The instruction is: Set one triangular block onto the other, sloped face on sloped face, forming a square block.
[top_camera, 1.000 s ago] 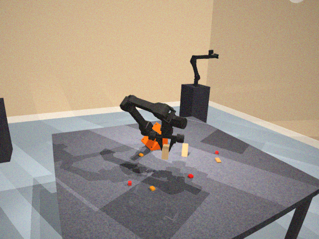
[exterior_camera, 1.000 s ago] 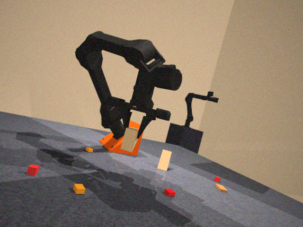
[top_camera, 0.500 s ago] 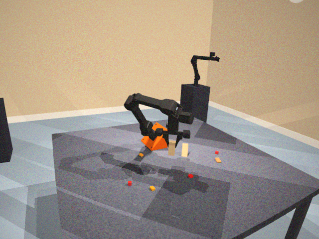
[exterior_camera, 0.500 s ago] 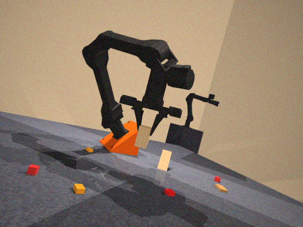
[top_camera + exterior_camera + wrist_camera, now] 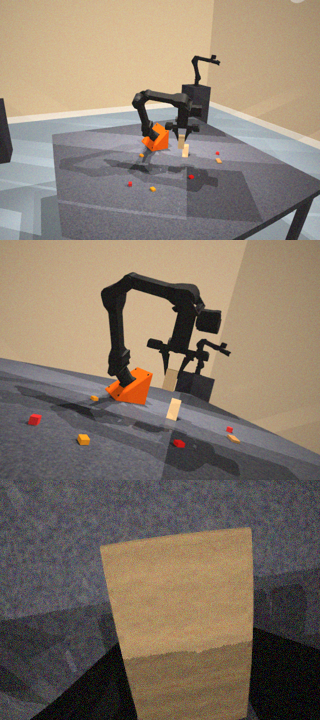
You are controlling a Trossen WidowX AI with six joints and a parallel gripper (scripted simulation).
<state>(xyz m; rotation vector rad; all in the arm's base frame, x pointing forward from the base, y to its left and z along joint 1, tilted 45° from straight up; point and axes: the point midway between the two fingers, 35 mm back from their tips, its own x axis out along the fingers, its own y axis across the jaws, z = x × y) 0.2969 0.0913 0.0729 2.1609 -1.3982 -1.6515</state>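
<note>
My gripper is shut on one tan triangular block, which hangs in the air below the fingertips. In the wrist view, its broad face fills the middle, with a dark finger on each side. The other triangular block is pale and stands on the table. In the exterior view it shows below the held block, with a gap between them; in the top view it shows slightly right of it, overlapping in view. The wrist view does not show the standing block.
Red pieces lie around the blocks. Yellow-orange pieces and a flat tan piece also lie on the table. The orange arm mount is left of the blocks.
</note>
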